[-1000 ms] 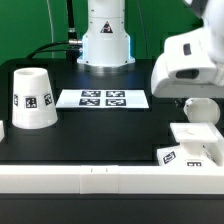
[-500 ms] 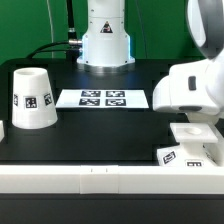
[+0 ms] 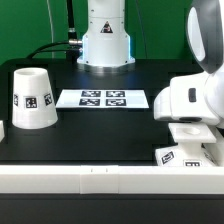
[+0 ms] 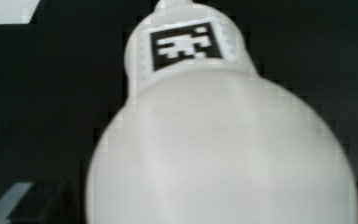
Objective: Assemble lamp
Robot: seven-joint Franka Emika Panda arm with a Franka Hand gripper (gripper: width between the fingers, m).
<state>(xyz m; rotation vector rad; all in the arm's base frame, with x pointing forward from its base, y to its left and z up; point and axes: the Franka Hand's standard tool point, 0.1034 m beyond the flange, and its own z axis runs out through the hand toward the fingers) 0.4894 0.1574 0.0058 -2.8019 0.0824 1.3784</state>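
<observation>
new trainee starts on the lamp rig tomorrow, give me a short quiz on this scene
1. True or false: the shade stands on the table at the exterior view's left of the marker board.
2. What fills the wrist view? A the shade; B the bulb, with a tag near its narrow end; C the marker board.
3. Fill in: at the exterior view's right, the arm shows directly above the lamp's ___.
Key: 1 true; 2 B; 3 base.
</observation>
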